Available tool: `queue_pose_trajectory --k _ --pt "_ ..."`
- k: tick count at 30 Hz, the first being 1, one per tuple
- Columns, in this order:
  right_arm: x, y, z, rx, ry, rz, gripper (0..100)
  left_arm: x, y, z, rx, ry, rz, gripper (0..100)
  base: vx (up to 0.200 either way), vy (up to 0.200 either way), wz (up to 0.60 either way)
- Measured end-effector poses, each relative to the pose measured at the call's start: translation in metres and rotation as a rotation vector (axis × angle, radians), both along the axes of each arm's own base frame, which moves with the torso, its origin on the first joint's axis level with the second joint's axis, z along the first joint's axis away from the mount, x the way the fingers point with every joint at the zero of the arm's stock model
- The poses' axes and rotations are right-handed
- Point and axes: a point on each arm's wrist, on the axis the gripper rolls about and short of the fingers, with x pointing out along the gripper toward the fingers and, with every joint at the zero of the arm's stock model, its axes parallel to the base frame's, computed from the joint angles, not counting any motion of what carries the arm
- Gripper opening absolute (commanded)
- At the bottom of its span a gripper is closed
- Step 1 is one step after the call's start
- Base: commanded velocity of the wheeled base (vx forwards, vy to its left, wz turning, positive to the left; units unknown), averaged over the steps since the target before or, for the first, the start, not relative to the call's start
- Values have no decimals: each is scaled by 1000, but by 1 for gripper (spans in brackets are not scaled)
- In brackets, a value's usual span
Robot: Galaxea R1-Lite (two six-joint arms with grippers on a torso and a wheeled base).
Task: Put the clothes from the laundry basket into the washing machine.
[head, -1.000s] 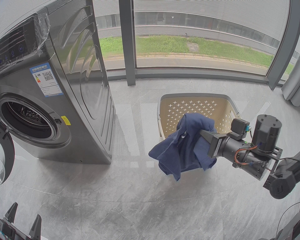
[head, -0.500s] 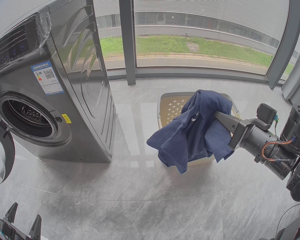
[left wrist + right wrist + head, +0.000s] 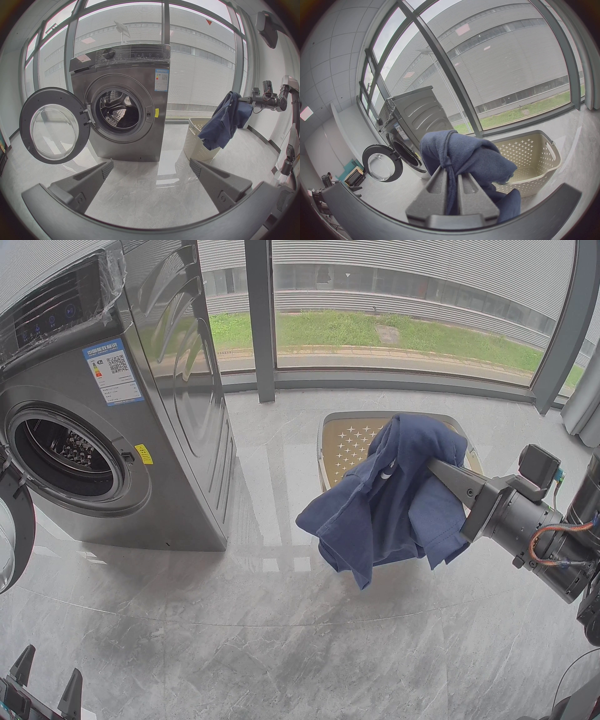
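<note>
While right gripper (image 3: 452,175) clamps blue garment (image 3: 387,502) above laundry basket (image 3: 350,439), left gripper (image 3: 150,162) is spread apart | washing machine (image 3: 181,427) at left, door (image 3: 53,125) open

Soft, matt navy cloth garment (image 3: 387,509). Beige perforated plastic laundry basket (image 3: 351,446). Satin grey metal washing machine (image 3: 181,427), crinkled clear film (image 3: 69,302) on its panel. Glossy stone-look floor (image 3: 281,646).

A dark blue garment (image 3: 384,502) hangs crumpled in the air at 2 o'clock, pinched in the right gripper's (image 3: 434,466) jaws. Behind and beneath it, a beige star-perforated laundry basket (image 3: 350,440) stands upright on the floor. The grey front-loading washing machine (image 3: 181,427) stands at 10 o'clock, its round door (image 3: 53,125) swung wide open.
</note>
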Motion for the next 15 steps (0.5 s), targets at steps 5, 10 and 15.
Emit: queue_pose_trajectory --k 5,10,15 --pt "-1 1 0 1 1 5 0 0 0 0 -3 0 0 100 0 200 0" --pt "-2 2 0 0 0 13 0 0 0 0 -10 0 0 100 0 200 0" --pt "-2 2 0 -1 1 15 0 0 0 0 -11 -1 0 100 0 200 0"
